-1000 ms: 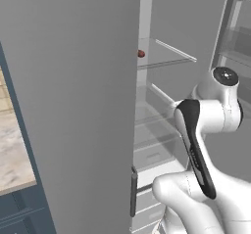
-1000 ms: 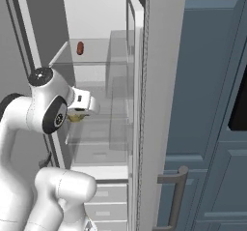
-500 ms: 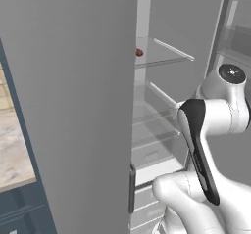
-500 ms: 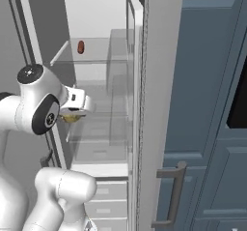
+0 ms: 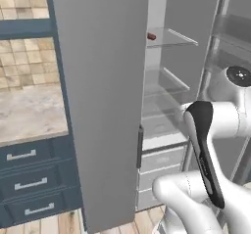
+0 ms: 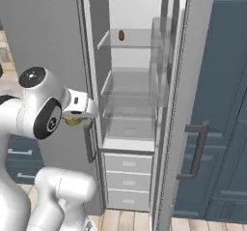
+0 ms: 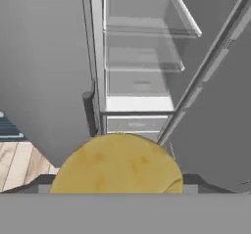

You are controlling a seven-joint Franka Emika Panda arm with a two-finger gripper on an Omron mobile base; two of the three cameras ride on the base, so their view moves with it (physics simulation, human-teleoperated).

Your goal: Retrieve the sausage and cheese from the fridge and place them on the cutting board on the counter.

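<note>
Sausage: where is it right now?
The sausage lies on the top glass shelf inside the open fridge, toward its left side in the right base view.

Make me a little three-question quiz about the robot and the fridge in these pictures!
1. True or false: the sausage lies on the top glass shelf of the fridge.
2. What does the hand hold? A) a brown speckled log B) the cheese C) nothing
3. Fill in: beside the fridge, the counter sits over blue-grey ____.

Key: 1 true; 2 B; 3 drawers
</note>
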